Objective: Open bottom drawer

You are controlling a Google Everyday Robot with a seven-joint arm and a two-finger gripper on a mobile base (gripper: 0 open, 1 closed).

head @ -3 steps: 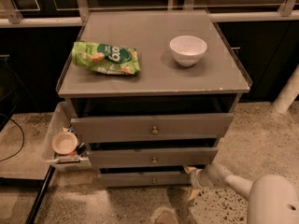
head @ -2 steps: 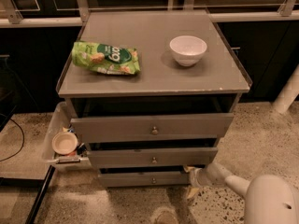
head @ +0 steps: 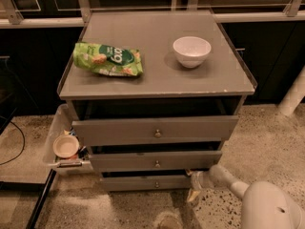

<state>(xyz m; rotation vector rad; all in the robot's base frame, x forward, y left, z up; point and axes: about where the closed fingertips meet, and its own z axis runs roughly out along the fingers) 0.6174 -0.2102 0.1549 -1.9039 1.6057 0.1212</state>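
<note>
The grey cabinet has three drawer fronts, each with a small round knob. The bottom drawer [head: 143, 182] is the slimmest and lowest, with its knob [head: 157, 184] at centre, and it stands slightly out from the cabinet. My gripper [head: 194, 187] is low at the drawer's right end, at the tip of the white arm [head: 228, 182] that comes in from the bottom right. It seems to touch the drawer's right edge. The top drawer [head: 155, 130] and middle drawer [head: 150, 161] also stand slightly out.
A green snack bag [head: 107, 59] and a white bowl [head: 191, 51] lie on the cabinet top. A clear side bin [head: 55, 137] on the cabinet's left holds a small bowl [head: 66, 146]. Speckled floor surrounds the cabinet; dark cabinets stand behind it.
</note>
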